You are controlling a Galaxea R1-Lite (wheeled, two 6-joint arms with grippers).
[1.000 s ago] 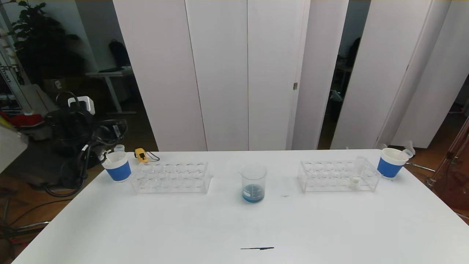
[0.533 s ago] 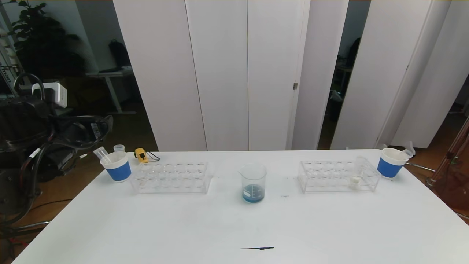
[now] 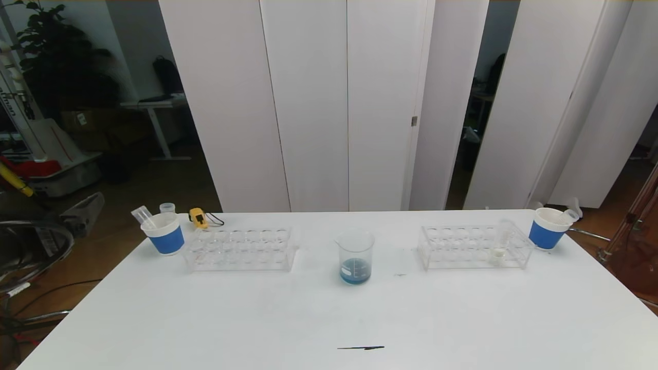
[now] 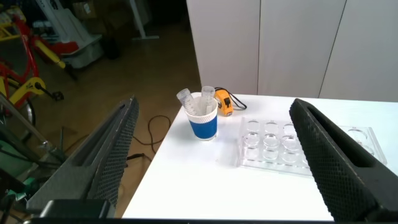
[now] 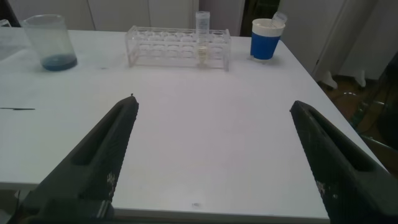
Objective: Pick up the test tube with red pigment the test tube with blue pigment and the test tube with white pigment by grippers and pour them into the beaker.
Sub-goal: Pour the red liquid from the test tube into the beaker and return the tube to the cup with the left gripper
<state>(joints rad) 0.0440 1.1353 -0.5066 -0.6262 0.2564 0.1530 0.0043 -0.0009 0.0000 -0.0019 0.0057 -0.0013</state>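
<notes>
Both claws spread wide, empty: left gripper (image 4: 211,155), right gripper (image 5: 211,155). White-pigment tube (image 3: 499,245) sits in right rack (image 3: 462,249), frame right; beaker (image 3: 355,256) centre. You risk tipping the rack on an off-centre grab.

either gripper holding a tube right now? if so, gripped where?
No. Both are empty with fingers spread: left gripper is off the table's left edge near the paper cup; right gripper hovers short of the table's near edge.
</notes>
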